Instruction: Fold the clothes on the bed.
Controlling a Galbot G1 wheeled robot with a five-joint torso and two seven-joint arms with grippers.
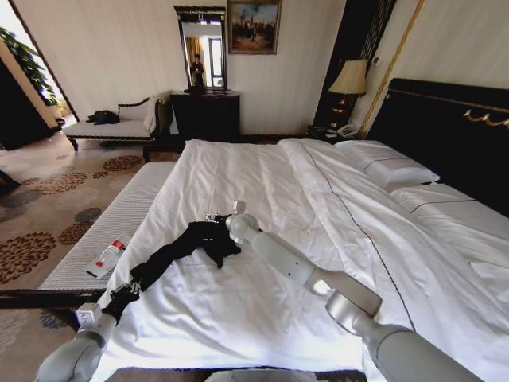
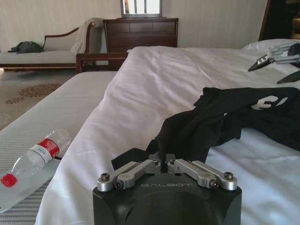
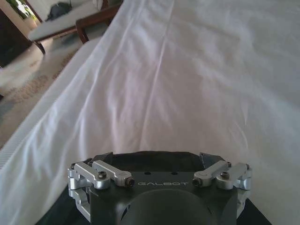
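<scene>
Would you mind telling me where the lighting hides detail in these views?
Head view: the black cotton T-shirt reads as a dark mass on the bright white bed. Left wrist view: its white lettering shows. Right wrist view: the duvet looks washed out.

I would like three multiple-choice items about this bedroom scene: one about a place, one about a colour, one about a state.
1. Where does the clear plastic water bottle with the red label lie?
A. on the pillows
B. on the pale striped bench beside the bed
C. on the dark dresser

2. What colour is the crumpled cotton T-shirt?
A. black
B. red
C. white

3. What is the left gripper doing?
A. hanging open above the carpet
B. shut on the bottle
C. shut on the T-shirt's cloth

Answers: 1 B, the bottle rests on the bench; 2 A, dark cloth against the white duvet; 3 C, cloth sits pinched between its closed fingers.
</scene>
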